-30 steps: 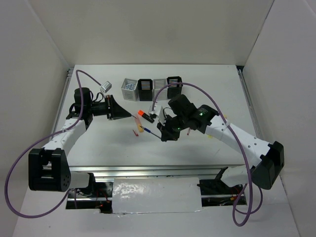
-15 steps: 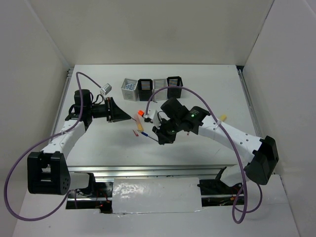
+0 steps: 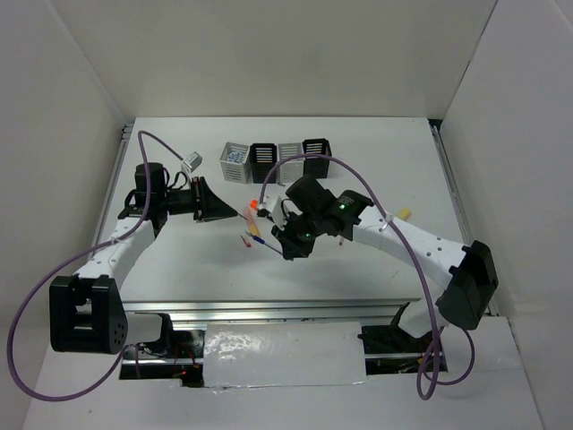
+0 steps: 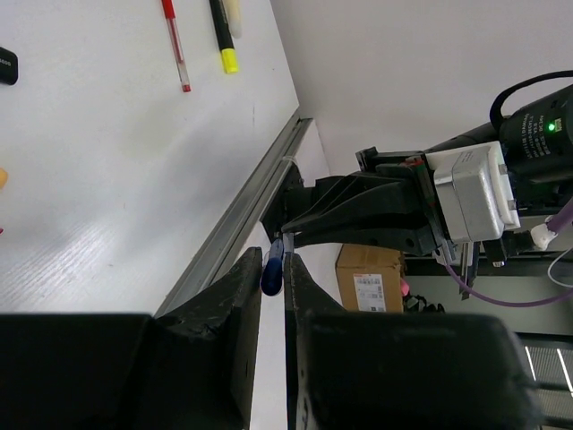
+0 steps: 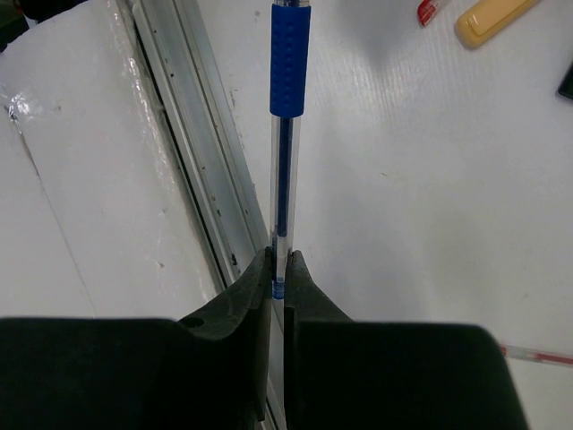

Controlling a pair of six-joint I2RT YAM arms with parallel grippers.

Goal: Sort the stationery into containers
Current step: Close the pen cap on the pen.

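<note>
My right gripper (image 3: 286, 246) (image 5: 279, 264) is shut on the thin blue pen (image 5: 287, 107) (image 3: 264, 242), held above the table with its blue grip end pointing left. My left gripper (image 3: 235, 213) (image 4: 271, 260) is shut, level over the table, with that pen's grip (image 4: 271, 270) just off its fingertips. Between the arms lie the orange-black highlighter (image 3: 253, 206), the peach marker (image 3: 257, 226) (image 5: 492, 18) and a tiny red piece (image 3: 246, 240). The thin red pen (image 4: 175, 45) and yellow-black highlighter (image 4: 224, 36) lie beyond. The containers (image 3: 264, 162) stand at the back.
The table's metal front rail (image 5: 192, 134) runs below the held pen. Purple cables loop over both arms, one arching above the containers. A cardboard box (image 4: 372, 278) sits below the table edge. White walls close in the sides and back.
My right arm has carried the blue pen leftward, closer to the left gripper. The left arm has stayed still.
</note>
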